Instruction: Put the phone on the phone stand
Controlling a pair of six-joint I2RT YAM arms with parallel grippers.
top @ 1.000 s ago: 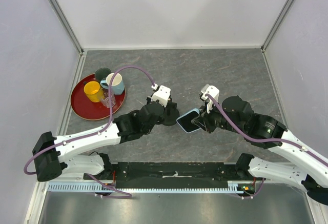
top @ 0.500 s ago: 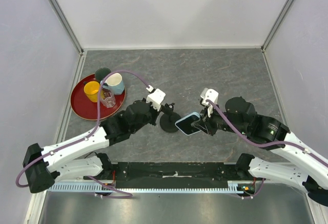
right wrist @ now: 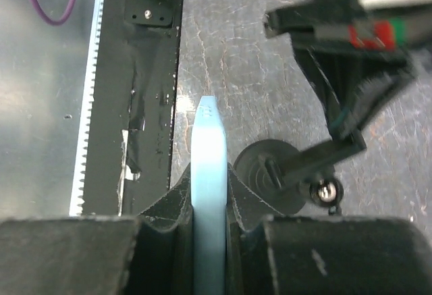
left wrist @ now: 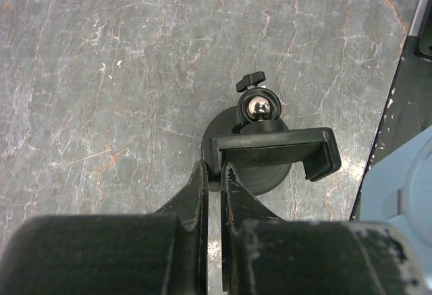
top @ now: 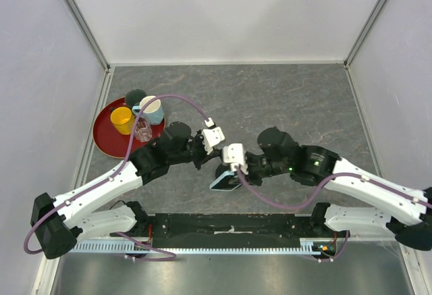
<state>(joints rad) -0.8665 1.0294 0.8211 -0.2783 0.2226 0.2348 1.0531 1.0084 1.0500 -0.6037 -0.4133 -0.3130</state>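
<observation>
Desk (top: 290, 99): grey, marbled surface, walled on three sides.

Phone stand (left wrist: 270, 148): standing near the middle of the desk, just far of the black rail along the near edge. Its round base lies flat on the desk. The ball joint and small knob show above the cradle in the left wrist view. The cradle is empty.

Left fingers (left wrist: 198, 194): closed together on the left end of the cradle bar, pinching it between the tips. The rest of the stand is free of them.

Phone (top: 221, 181): not on the stand. It is held off the desk just beside the stand, on its near side, over the desk, short of the rail. From above, the dark screen and light blue rim show tilted. In the right wrist view it appears edge-on as a light blue strip, with the stand's base just to one side. Whether the phone touches the stand cannot be told.

Right fingers (right wrist: 177, 204): clamped on the phone, one on each flat face, with its free end projecting beyond the tips.

Both arms meet at the middle of the desk, with the two sets of fingers close together.

Far left: a red tray (top: 104, 145) holding a yellow cup (top: 123, 119), a dark green cup (top: 135, 96), a pale blue cup (top: 152, 110) and a small clear glass (top: 142, 133), well apart from the stand.
</observation>
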